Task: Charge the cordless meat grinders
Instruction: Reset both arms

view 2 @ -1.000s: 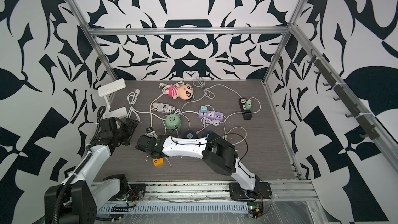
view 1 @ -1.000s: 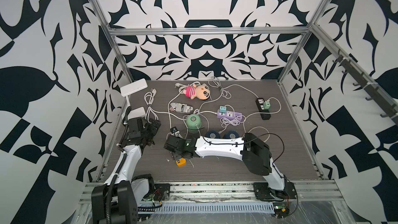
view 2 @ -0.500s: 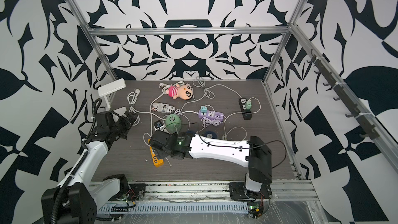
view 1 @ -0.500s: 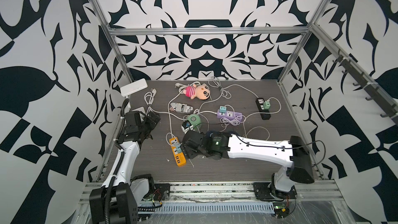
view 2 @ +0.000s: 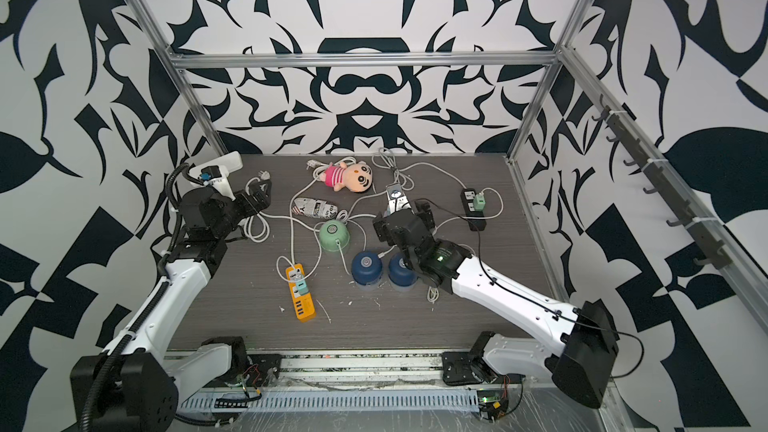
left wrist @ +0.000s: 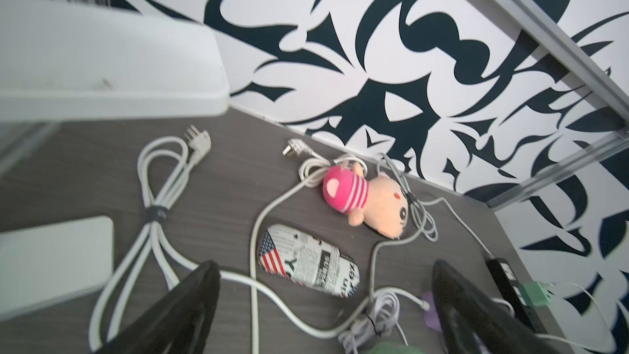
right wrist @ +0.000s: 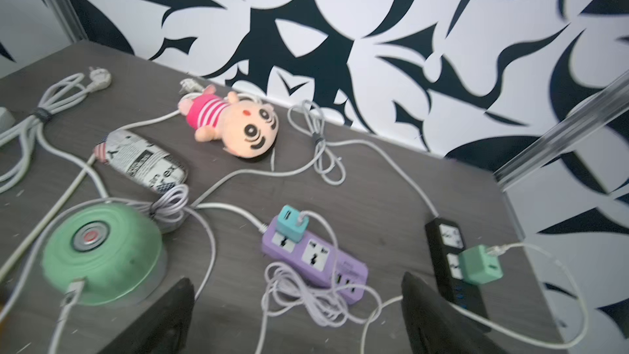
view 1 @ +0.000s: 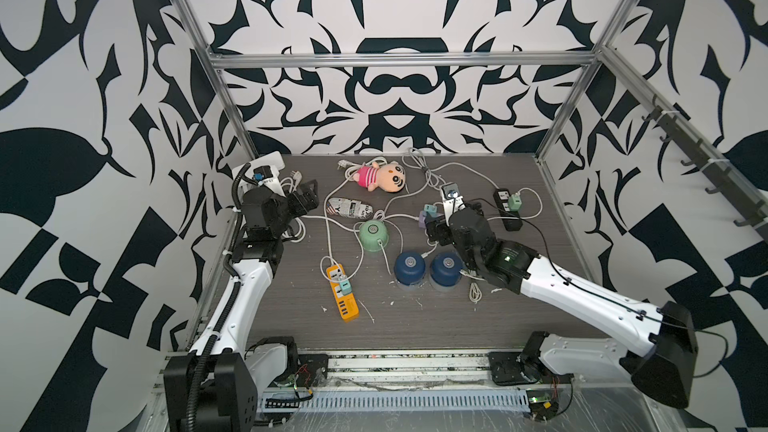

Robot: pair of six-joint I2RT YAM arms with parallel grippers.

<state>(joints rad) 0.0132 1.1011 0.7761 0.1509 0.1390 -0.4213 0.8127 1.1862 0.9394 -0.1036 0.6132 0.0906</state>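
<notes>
i see my left gripper point(left wrist: 325, 269) spread wide with nothing between its fingers, hovering near the left edge of the table point(view 1: 415, 326). my right gripper point(right wrist: 296, 282) is spread wide and empty too, close to the purple power strip point(right wrist: 313, 260). the mint green grinder point(view 1: 374, 234) stands mid-table with a white cable plugged into its side. the first dark blue grinder point(view 1: 410, 268) and the second dark blue grinder point(view 1: 446, 265) stand side by side nearer the front, just beside my right arm.
</notes>
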